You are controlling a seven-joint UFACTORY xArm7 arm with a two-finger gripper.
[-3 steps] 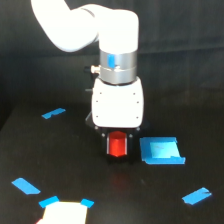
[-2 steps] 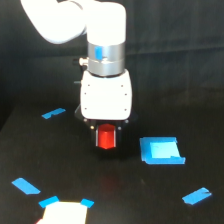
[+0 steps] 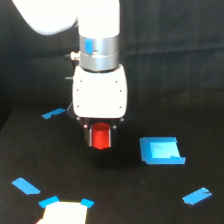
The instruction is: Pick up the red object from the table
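The red object [image 3: 101,136], a small red-orange cylinder, sits between the fingers of my gripper [image 3: 101,138], which is shut on it. The white arm comes down from the top of the exterior view. The cylinder hangs above the black table [image 3: 115,195], with a gap and a dark shadow under it. The flat blue square [image 3: 161,150] lies on the table to the exterior view's right of the gripper.
Blue tape strips lie at the left [image 3: 53,113], the lower left [image 3: 26,186] and the lower right [image 3: 196,196]. A bright white patch [image 3: 63,212] with blue tape corners sits at the bottom edge.
The gripper has risen and moved to the exterior view's left with the red cylinder held in it, lifting the cylinder off the table.
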